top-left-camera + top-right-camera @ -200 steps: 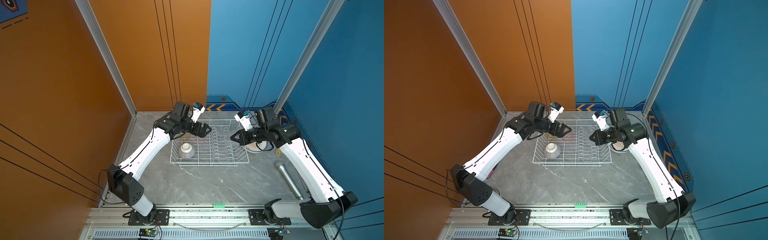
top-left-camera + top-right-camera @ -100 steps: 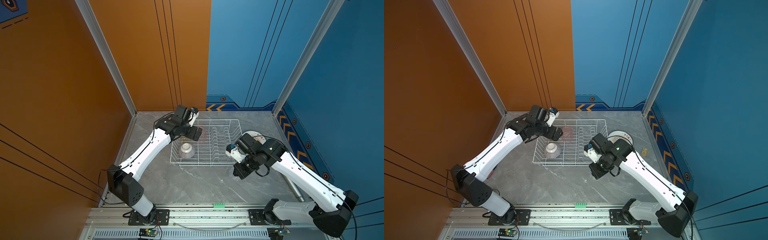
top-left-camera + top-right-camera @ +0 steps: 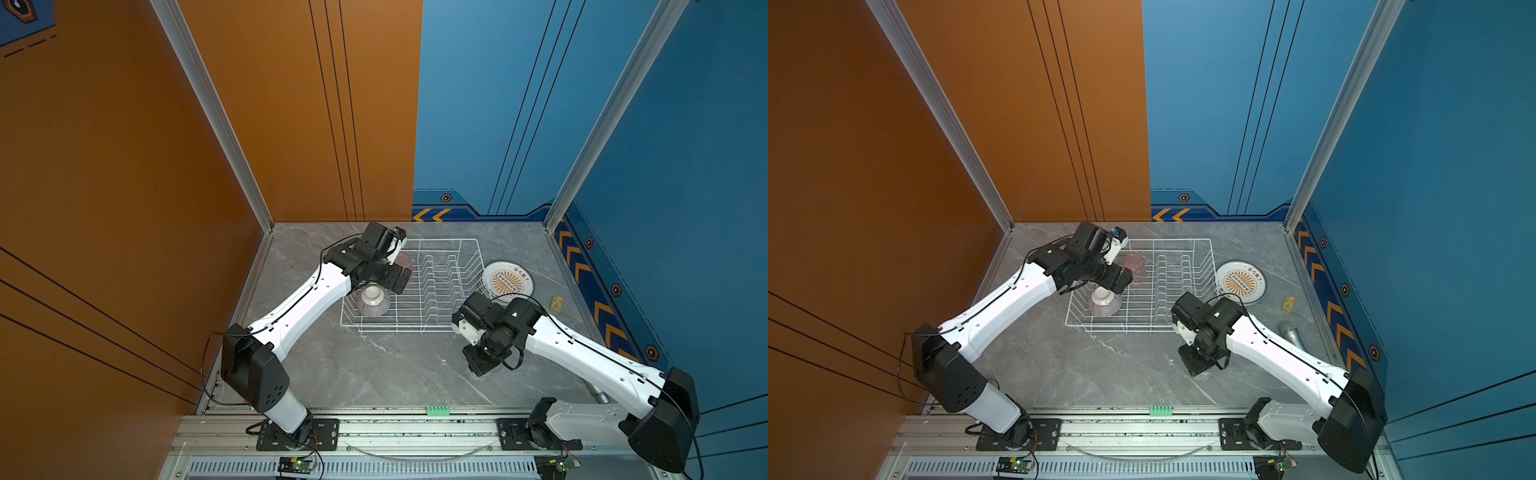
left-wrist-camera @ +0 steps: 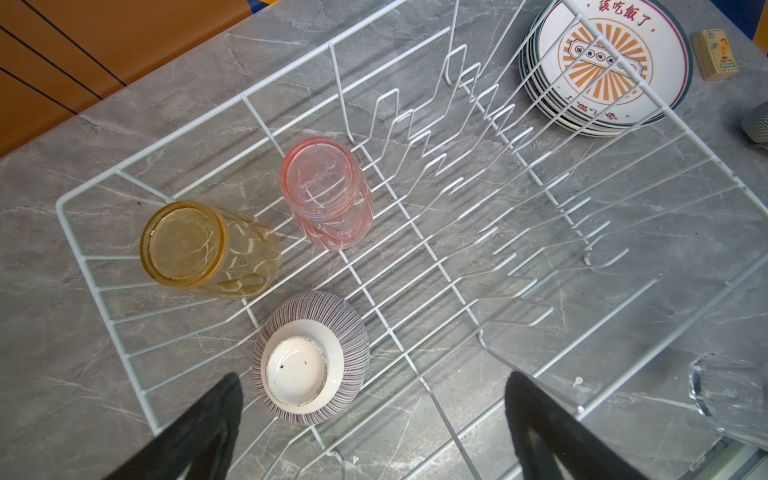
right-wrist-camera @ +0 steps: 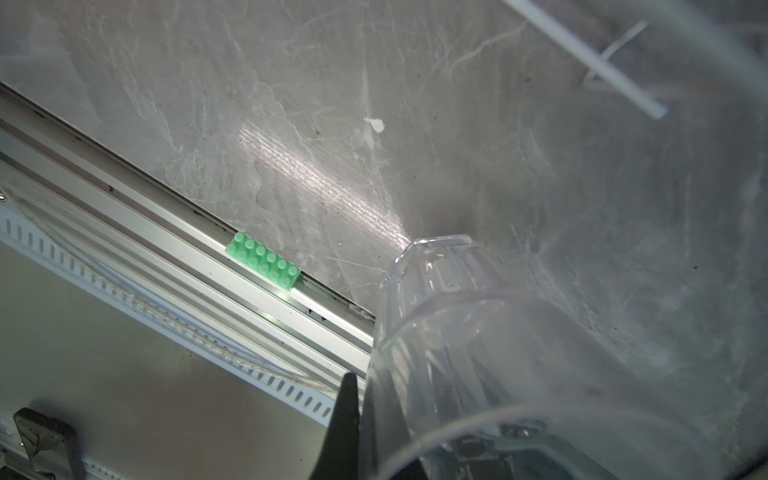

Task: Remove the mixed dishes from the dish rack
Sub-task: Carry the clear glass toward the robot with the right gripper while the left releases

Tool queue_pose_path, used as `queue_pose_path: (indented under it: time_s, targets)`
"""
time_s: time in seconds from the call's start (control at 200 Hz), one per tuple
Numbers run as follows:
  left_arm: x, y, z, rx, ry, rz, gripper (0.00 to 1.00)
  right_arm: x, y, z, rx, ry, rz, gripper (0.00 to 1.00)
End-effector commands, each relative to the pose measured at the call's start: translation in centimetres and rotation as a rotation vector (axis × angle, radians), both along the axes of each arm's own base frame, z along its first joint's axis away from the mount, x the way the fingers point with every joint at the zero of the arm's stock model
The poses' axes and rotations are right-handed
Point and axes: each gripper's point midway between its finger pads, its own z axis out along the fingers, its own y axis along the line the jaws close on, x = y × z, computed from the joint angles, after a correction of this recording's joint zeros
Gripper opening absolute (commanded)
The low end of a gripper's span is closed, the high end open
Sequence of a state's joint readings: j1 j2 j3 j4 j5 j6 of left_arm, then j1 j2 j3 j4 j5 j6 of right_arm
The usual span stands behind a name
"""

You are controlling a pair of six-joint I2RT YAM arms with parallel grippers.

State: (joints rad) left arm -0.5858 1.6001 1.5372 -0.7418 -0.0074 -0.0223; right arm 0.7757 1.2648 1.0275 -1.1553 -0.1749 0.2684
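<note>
Low over the grey table [image 3: 374, 365], just in front of the dish rack [image 3: 440, 286], the right gripper [image 3: 482, 365] is clenched on the wall of the clear tumbler [image 5: 457, 332], one dark finger [image 5: 345, 415] showing outside the glass. Whether the tumbler's base already touches the stone cannot be told.

Above the rack's near-left corner, the left gripper [image 4: 374, 380] hangs with its jaws spread wide, holding nothing, over the striped bowl [image 4: 309, 357], which sits upside down on the wires. Beside the bowl stand the yellow tumbler [image 4: 199, 249] and the pink tumbler [image 4: 328, 195], both inverted and both inside the rack. The row of plate prongs holds nothing.

Outside the rack, just beyond its right end, the white dark-rimmed plates [image 3: 507, 282] lie stacked flat on the table.

By this showing the unloading is well past halfway: plates out, clear glass about to be set down, and three pieces left to lift, with the bowl likely next.
</note>
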Motion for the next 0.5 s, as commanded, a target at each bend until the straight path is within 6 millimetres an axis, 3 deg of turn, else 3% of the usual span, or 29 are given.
queue_pose_path:
  time_s: [0.0, 0.195, 0.491]
  targets:
    - [0.6, -0.9, 0.1, -0.018, -0.023, -0.013, 0.99, 2.0, 0.3, -1.3, -0.040, -0.042, -0.055, 0.00]
    - [1.0, -1.2, 0.7, -0.029, -0.046, -0.024, 1.00, 3.7, 0.8, -3.1, -0.096, -0.027, -0.081, 0.00]
    - [1.3, -1.2, -0.4, -0.015, -0.026, -0.030, 1.00, 4.8, 1.6, -4.8, -0.105, -0.018, -0.078, 0.00]
